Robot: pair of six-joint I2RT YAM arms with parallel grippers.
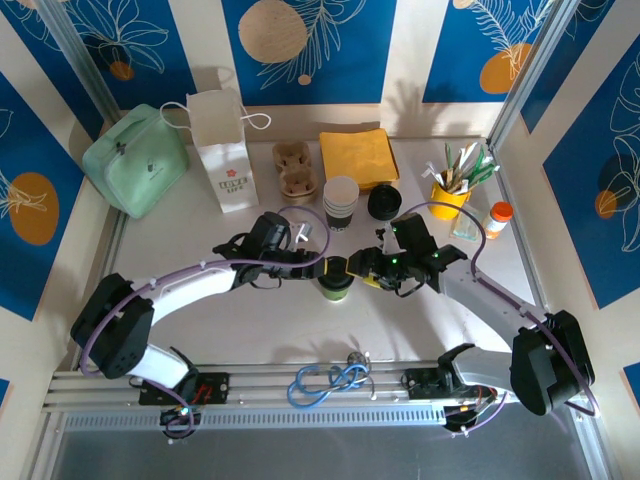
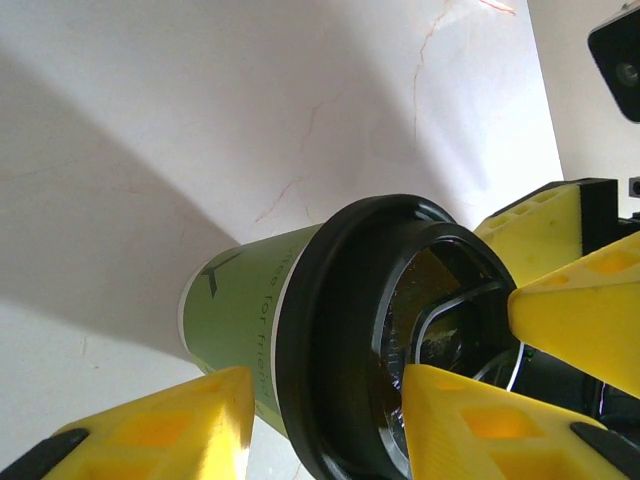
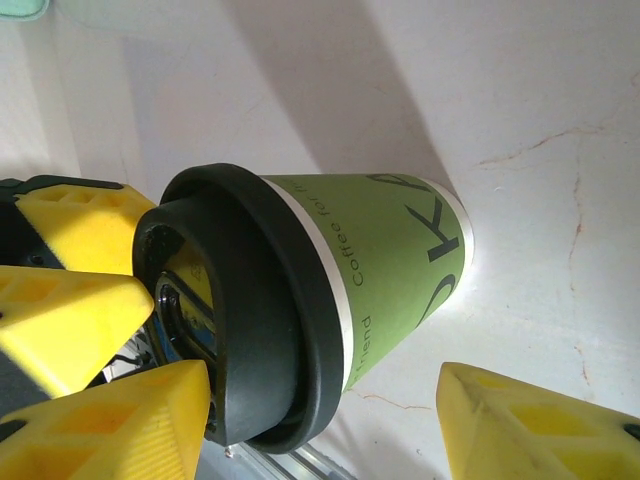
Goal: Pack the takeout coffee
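A green takeout coffee cup [image 1: 334, 287] with a black lid [image 2: 335, 310] stands upright on the white table near its middle. My left gripper [image 1: 322, 268] reaches in from the left and my right gripper [image 1: 360, 268] from the right; they meet over the cup. In the left wrist view my left gripper [image 2: 328, 378] is open, one finger beside the cup's green wall [image 2: 235, 305], the other over the lid's top. In the right wrist view my right gripper [image 3: 325, 368] is open wide, one finger at the lid [image 3: 250, 300], the other well clear of the cup [image 3: 400, 260].
Along the back stand a mint green bag [image 1: 135, 160], a white paper bag [image 1: 225, 150], a cardboard cup carrier [image 1: 295, 170], yellow napkins [image 1: 358, 155], stacked cups [image 1: 340, 203], black lids [image 1: 384, 202], a yellow utensil holder [image 1: 450, 192] and an orange-capped bottle [image 1: 497, 218].
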